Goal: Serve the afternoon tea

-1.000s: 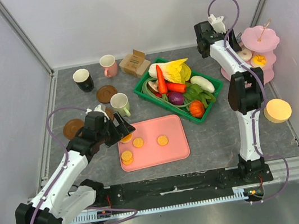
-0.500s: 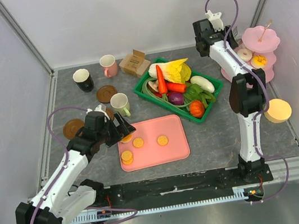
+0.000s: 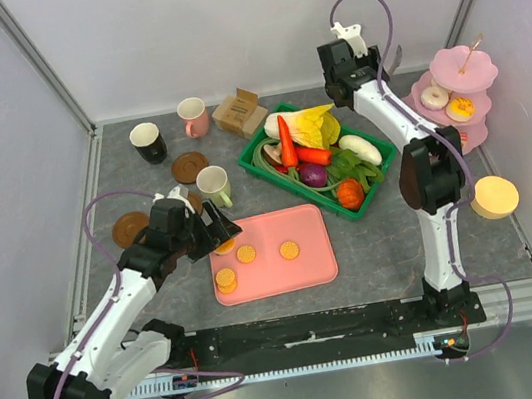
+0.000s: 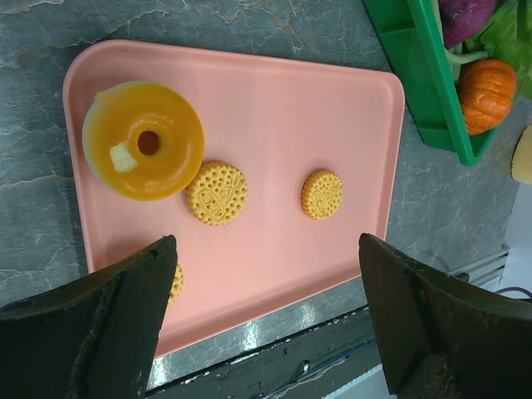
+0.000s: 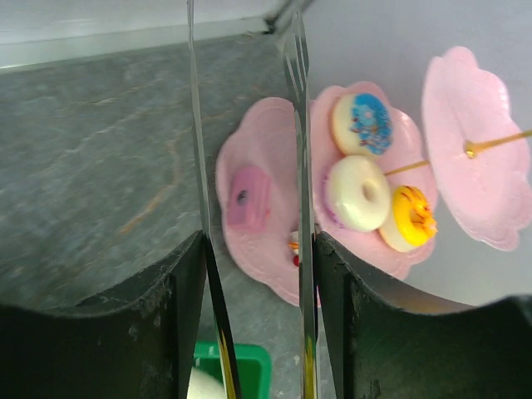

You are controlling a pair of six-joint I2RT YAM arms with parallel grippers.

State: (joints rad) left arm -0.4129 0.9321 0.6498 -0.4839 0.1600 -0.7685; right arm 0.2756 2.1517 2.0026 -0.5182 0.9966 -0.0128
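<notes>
Left wrist view showed my left hand (image 4: 266, 249) spread wide with nothing in it, hovering over the near edge of the pink tray (image 4: 274, 91). An orange iced donut (image 4: 143, 140) lay on the tray's left part, just beyond the left finger. Two round biscuits (image 4: 216, 193) (image 4: 322, 194) sat between the fingers and a little farther off, and a third biscuit (image 4: 174, 283) was half hidden behind the left finger. The biscuits bore stamped marks too small for me to read.

My right hand (image 5: 243, 50) was raised at the far side, its fingers parted and holding thin metal tongs. Past them stood the pink tiered stand (image 5: 249, 158), carrying a blue-sprinkled donut (image 5: 362, 123), a white donut (image 5: 357, 193), a yellow donut (image 5: 411, 216) and a pink cake piece (image 5: 248, 197).

From above, the grey stone-look tabletop (image 3: 374, 243) was boxed in by pale walls. The black mug (image 3: 147, 142), pink mug (image 3: 193, 116) and pale-green mug (image 3: 213, 186) stood far left beside three brown coasters (image 3: 190, 166) (image 3: 130, 228).
</notes>
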